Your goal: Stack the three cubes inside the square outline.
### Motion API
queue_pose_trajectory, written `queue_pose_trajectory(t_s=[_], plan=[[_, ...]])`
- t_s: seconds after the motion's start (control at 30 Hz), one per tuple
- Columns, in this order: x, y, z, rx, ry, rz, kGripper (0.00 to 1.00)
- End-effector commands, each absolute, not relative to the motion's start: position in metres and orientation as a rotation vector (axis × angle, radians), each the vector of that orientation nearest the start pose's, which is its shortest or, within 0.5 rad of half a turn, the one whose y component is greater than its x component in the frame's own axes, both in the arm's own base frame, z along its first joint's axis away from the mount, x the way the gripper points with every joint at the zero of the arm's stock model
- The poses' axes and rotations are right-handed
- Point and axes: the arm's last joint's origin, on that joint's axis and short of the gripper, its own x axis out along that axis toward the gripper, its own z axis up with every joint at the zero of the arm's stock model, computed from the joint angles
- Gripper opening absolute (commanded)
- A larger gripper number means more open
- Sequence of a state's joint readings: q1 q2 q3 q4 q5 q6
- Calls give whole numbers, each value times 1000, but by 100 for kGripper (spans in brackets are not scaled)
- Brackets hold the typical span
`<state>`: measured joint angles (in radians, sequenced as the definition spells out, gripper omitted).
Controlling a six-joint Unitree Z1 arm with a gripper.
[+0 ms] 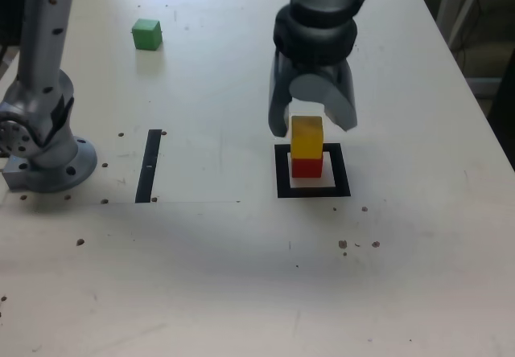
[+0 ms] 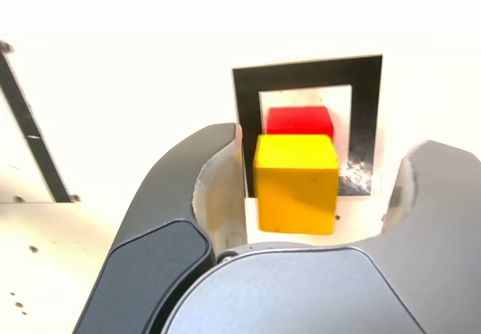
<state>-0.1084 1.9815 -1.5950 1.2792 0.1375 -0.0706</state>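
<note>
The yellow cube (image 1: 306, 135) (image 2: 295, 183) rests on the red cube (image 1: 306, 166) (image 2: 298, 120), both inside the square outline (image 1: 282, 172) (image 2: 366, 116). My gripper (image 1: 314, 120) (image 2: 301, 198) hangs just behind and above the yellow cube, its jaws open with a gap on each side of the cube. Far off, near the table's back at the exterior view's left, sits the green cube (image 1: 146, 34), alone.
The arm's grey base (image 1: 44, 144) is bolted at the exterior view's left. A thin black strip (image 1: 149, 165) (image 2: 30, 131) lies between the base and the outline. The table's right edge (image 1: 475, 108) runs well to the right of the gripper.
</note>
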Motion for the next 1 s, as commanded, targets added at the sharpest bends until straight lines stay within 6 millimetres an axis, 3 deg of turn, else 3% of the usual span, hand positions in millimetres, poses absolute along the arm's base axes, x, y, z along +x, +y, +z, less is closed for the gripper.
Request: queue_pose_trajectory(t_s=[0.0,0.13,0.4,0.67,0.97], plan=[[338,-26,291,162,1642,102,99],[318,-11,308,161,1638,121,99],[286,40,323,133,1662,160,99],[271,83,321,111,1702,209,99],[236,149,320,80,1774,231,99]])
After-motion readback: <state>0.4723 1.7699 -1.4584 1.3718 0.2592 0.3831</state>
